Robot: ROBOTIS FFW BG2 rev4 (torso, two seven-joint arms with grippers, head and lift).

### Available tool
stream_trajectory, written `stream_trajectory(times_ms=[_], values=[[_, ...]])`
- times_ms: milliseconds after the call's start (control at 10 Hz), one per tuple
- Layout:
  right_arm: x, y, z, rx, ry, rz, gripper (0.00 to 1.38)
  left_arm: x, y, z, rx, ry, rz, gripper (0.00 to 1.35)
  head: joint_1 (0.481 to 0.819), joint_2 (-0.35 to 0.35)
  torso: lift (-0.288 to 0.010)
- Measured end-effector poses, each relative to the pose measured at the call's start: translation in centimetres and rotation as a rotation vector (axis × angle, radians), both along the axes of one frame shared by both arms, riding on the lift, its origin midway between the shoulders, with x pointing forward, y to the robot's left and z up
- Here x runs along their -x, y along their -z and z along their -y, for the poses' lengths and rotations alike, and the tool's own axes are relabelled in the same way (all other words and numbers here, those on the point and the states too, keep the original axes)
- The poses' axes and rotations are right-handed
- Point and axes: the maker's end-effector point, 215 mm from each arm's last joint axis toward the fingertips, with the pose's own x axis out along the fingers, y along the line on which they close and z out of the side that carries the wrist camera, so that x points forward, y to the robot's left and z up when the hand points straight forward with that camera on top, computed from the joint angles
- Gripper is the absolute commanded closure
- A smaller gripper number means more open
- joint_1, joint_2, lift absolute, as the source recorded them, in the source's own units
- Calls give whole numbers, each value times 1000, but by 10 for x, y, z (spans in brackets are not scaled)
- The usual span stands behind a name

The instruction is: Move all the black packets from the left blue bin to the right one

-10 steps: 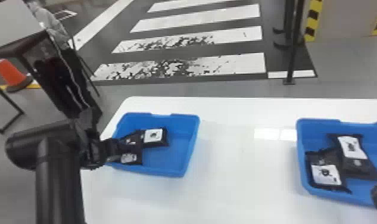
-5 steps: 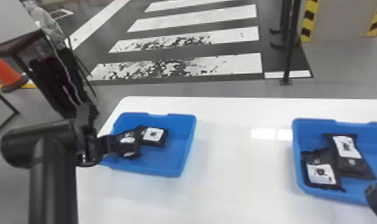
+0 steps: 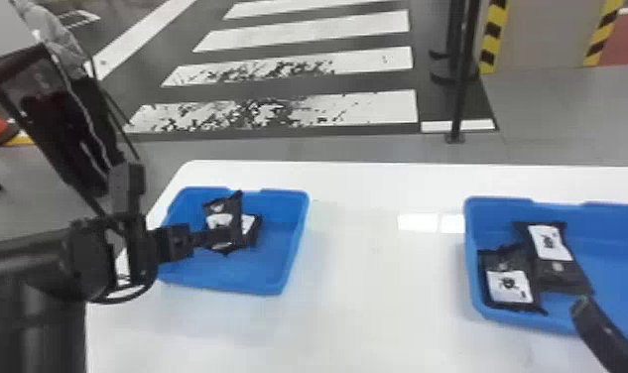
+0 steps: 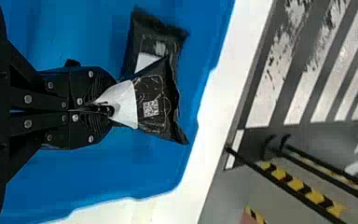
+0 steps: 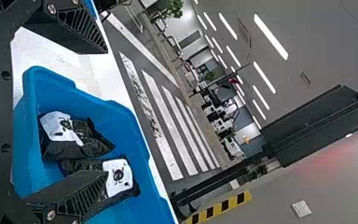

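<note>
Grey floor, crossed by broad white stripes with worn paint, fills the upper part of the head view. Below it a smooth white table runs across the frame to the right edge. The right blue bin, a shallow plastic tray, stands on the table at the right and is cut by the frame's edge; the left blue bin, of matching plastic, sits left of centre. The thick black left arm comes in from the left and lower left. Its black two-fingered left gripper reaches over the left bin, jaws closed on the white-labelled end of a soft black packet; whether that packet touches the bin's floor I cannot tell. At the lower right, the black right gripper is by the near side of the right bin, its jaws spread wide with nothing between them. A second black packet lies in the left bin, partly hidden behind the held one. In the left part of the right bin, two more black packets lie against each other, white labels up. Smallest is a printed square code on the held packet.
</note>
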Motion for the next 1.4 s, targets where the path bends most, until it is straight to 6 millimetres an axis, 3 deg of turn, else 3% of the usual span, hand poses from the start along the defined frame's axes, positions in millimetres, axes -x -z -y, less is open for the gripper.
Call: stream_trajectory(times_ms=[400, 700, 1000, 1400], values=[[-16, -28, -38, 1, -113, 61, 108, 12, -32, 129, 106, 269, 131, 1202, 695, 100, -150], [-37, -42, -65, -17, -193, 104, 107, 28, -38, 222, 196, 466, 144, 1202, 695, -7, -150], [-61, -48, -96, -37, -272, 127, 104, 46, -47, 285, 264, 598, 152, 1202, 695, -49, -150], [-72, -63, -139, -79, -369, 151, 108, 65, -60, 337, 323, 719, 155, 1202, 695, -62, -150]])
